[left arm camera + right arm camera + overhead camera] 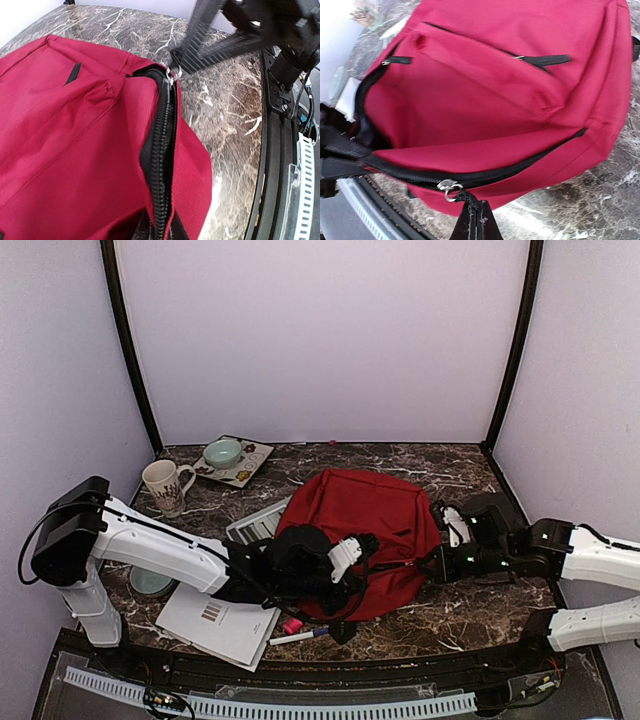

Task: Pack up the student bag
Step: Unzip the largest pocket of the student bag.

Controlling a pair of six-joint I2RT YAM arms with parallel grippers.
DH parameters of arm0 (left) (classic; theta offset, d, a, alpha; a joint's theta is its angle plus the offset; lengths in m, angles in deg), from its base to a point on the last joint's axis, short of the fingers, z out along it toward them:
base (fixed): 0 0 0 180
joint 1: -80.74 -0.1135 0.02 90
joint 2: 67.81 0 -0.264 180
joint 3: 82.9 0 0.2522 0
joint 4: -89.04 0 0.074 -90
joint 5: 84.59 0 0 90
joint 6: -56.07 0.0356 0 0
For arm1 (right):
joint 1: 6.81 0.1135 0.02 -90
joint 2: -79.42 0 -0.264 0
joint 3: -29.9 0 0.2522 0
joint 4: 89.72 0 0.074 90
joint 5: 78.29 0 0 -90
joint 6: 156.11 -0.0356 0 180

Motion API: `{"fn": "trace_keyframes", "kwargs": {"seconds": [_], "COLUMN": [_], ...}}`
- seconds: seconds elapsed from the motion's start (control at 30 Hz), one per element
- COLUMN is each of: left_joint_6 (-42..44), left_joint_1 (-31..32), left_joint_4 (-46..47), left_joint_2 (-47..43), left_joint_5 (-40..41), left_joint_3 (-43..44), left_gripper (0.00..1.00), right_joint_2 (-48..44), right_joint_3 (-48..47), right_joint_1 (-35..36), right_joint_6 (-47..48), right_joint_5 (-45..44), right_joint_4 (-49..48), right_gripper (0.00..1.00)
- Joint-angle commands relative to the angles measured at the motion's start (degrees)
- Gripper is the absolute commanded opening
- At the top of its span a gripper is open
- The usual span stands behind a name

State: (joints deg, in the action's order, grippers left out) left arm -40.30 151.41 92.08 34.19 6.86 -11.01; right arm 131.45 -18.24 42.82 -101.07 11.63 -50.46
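From above, the student bag (365, 520) lies mid-table (450, 465) toward the near edge, with the left fingers (350, 558) at its near side and the right fingers (440, 562) at its right side. The left wrist view shows the zip running up to the zip pull (175, 74), pinched between the right fingers. In the right wrist view those fingers press together on the pull, and the left fingers clamp the zip's edge at its other end.

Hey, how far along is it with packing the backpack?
Little looks done: the booklet, marker and pink eraser lie on the table beside the student bag. In hand: the left gripper holds the bag's edge while the right gripper pinches the main zip pull. Probably left: opening it, loading the items, zipping up.
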Motion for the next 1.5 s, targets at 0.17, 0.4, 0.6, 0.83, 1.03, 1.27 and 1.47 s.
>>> {"fn": "trace_keyframes", "kwargs": {"seconds": [0.17,0.4,0.6,0.83,1.03,1.27,1.47], "left_joint_6": [-0.73,-0.56,0.37,2.97,3.83,8.40,13.31], "left_joint_1": [0.25,0.25,0.25,0.25,0.25,-1.04,-1.33], "left_joint_4": [0.31,-0.52,-0.96,-3.82,-5.41,-4.21,-9.12], "left_joint_2": [-4.95,-5.40,-4.42,-2.66,-2.95,4.39,16.41], "left_joint_5": [0.47,-1.18,-2.92,-2.95,-2.15,0.12,-2.98], "left_joint_3": [-5.53,-5.29,-3.06,1.76,5.00,15.75,35.57], "left_gripper": [0.00,0.00,0.00,0.00,0.00,0.00,0.00], "right_joint_2": [5.20,7.14,7.66,9.65,8.37,3.71,-0.22], "right_joint_3": [-4.91,-9.05,-12.14,-13.81,-13.65,-24.69,-34.21], "right_joint_1": [-5.41,-7.46,-10.02,-11.22,-12.01,-12.31,-12.21], "right_joint_6": [5.95,10.10,11.81,12.05,12.34,16.44,14.03], "right_joint_5": [-3.40,-4.67,-6.91,-6.13,-10.36,-13.21,-4.22], "right_joint_4": [-2.12,0.50,2.87,3.77,5.85,16.51,29.58], "right_gripper": [0.00,0.00,0.00,0.00,0.00,0.00,0.00]}}
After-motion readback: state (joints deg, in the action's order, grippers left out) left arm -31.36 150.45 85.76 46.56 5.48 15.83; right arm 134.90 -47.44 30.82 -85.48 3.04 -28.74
